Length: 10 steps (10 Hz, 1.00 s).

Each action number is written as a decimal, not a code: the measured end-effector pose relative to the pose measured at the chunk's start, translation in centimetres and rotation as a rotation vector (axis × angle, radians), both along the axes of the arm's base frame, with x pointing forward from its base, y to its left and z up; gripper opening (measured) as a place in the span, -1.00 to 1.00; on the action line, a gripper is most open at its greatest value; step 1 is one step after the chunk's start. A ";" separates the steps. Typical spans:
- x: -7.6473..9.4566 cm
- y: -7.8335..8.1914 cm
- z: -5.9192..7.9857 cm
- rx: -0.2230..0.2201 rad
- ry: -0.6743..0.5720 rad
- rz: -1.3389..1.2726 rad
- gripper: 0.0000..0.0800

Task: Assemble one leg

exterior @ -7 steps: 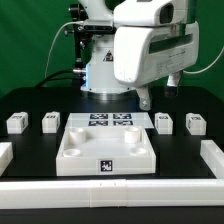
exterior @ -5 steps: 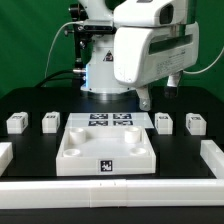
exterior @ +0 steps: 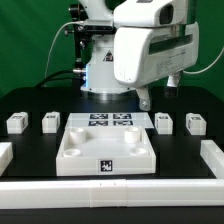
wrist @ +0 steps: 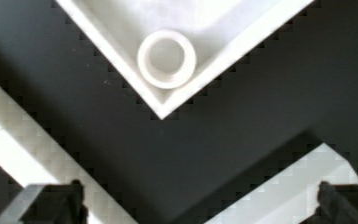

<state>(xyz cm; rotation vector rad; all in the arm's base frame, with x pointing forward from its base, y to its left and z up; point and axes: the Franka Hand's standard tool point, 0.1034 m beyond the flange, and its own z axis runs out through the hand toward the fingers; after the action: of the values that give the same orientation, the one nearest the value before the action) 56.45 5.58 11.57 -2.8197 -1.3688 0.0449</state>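
gripper (wrist: 197,205): jaws spread wide, nothing between them and nothing touched; released. both fingertips (wrist: 51,200) show over white frame bars. beyond them, in the wrist view, is one corner of the white tray (wrist: 229,30) with its round socket (wrist: 167,57).

leg, four on the table in one row, none gripped, all well apart from the jaws:
- toward the exterior view's left: leg (exterior: 16,123), leg (exterior: 50,122)
- toward its right: leg (exterior: 165,122), leg (exterior: 195,123)

marker board (exterior: 110,122): between the two pairs, just behind the tray.

arm: raised above the table near the tray's front right corner, hand pointing down.
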 end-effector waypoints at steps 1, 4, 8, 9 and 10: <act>-0.7 0.0 -0.3 0.002 -0.007 0.014 0.63; -4.2 -1.2 -1.3 -0.001 0.013 0.080 0.63; -6.1 -2.6 -2.4 0.005 0.042 0.205 0.63; -6.1 -2.7 -2.4 0.005 0.042 0.205 0.63; -6.1 -2.7 -2.4 0.005 0.043 0.205 0.63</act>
<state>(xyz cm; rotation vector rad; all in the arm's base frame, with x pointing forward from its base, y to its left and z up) 50.32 2.93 9.15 -2.6465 -1.6393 0.1022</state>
